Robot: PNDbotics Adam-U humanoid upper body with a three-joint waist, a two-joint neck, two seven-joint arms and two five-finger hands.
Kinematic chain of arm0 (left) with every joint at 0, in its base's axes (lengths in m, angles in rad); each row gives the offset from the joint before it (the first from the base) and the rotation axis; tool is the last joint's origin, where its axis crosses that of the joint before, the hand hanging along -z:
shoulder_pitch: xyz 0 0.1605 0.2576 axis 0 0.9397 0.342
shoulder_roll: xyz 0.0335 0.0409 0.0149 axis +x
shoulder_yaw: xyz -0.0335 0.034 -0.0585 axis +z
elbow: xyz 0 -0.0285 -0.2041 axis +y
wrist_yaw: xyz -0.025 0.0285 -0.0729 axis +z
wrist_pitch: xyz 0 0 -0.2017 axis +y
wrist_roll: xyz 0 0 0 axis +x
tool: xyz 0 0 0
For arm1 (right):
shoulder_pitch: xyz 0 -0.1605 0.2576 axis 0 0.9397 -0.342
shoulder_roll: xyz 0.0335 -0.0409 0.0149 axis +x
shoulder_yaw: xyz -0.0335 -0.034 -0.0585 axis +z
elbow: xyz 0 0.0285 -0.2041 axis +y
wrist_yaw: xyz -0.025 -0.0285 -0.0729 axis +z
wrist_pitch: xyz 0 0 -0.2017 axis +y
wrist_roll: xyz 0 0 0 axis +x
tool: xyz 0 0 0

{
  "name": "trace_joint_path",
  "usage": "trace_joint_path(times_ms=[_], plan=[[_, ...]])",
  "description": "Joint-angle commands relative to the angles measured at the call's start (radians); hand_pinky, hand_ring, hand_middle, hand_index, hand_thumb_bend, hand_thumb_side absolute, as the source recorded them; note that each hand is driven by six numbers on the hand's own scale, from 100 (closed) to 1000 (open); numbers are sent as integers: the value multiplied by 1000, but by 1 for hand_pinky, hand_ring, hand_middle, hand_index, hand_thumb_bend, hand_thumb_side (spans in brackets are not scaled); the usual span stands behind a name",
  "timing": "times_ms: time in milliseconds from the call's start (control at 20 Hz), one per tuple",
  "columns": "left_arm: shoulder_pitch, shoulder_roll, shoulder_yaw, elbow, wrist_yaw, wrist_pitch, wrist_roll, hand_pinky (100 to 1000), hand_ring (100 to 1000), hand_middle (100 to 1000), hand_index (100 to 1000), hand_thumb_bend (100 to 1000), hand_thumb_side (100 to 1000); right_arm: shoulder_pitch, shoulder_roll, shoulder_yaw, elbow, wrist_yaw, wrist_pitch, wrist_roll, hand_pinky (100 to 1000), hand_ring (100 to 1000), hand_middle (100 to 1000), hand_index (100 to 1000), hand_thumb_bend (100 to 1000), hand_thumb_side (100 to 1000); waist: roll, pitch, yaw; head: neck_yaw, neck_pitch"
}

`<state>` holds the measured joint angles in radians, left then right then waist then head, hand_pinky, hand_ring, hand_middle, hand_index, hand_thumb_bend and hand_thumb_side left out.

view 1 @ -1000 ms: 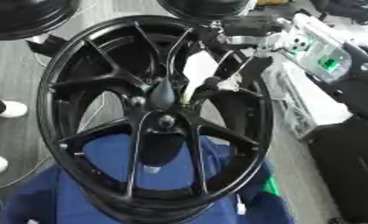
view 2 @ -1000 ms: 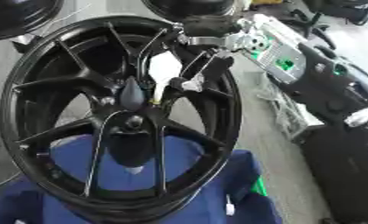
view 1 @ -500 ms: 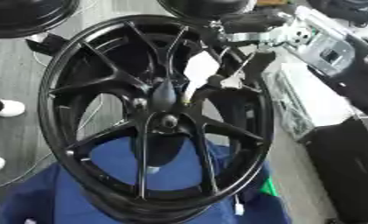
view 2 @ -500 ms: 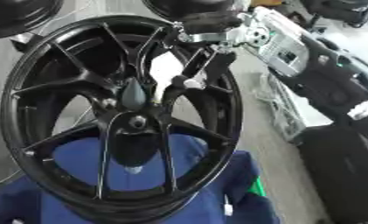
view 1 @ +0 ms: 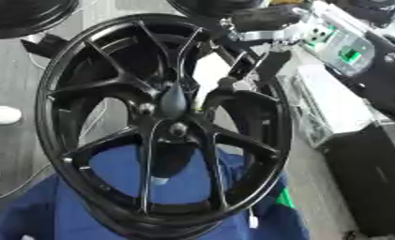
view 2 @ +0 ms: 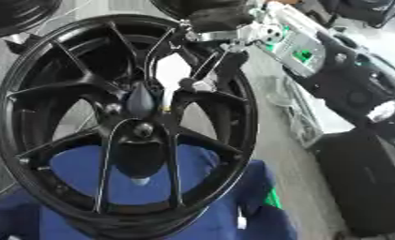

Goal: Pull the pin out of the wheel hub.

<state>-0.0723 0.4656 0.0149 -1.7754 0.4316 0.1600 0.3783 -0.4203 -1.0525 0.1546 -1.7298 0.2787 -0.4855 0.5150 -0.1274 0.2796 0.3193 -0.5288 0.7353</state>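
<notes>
The black wheel (view 1: 163,122) lies tilted on a blue cloth (view 1: 110,173), its hub (view 1: 177,129) near the middle. A dark drop-shaped pin (view 1: 172,101) stands just above the hub centre. The right hand (view 1: 248,70) reaches in from the upper right between the spokes; its fingers (view 2: 202,70) point down beside the pin, but I cannot tell if they hold it. The left hand does not show.

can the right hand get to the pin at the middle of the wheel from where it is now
Probably yes. The right hand already reaches down over the wheel rim, its fingers by the dark rounded pin at the hub, a white six-sided piece between them. Whether they touch it is unclear.
</notes>
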Motion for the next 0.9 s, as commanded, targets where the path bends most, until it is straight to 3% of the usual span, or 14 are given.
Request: trace_joint_path(times_ms=[50, 900], plan=[[-7, 25, 8, -20, -8, -1, -1, 710, 807, 744, 766, 100, 817, -6, -37, -13, 6, 20, 3, -11, 769, 587, 302, 400, 100, 395, 6, -9, 3, -9, -14], [-8, 28, 3, -17, -11, 2, -8, 713, 808, 745, 767, 100, 819, 17, -76, -37, 1, -14, 7, 9, 743, 549, 224, 325, 100, 406, 1, -8, 6, -24, -16]])
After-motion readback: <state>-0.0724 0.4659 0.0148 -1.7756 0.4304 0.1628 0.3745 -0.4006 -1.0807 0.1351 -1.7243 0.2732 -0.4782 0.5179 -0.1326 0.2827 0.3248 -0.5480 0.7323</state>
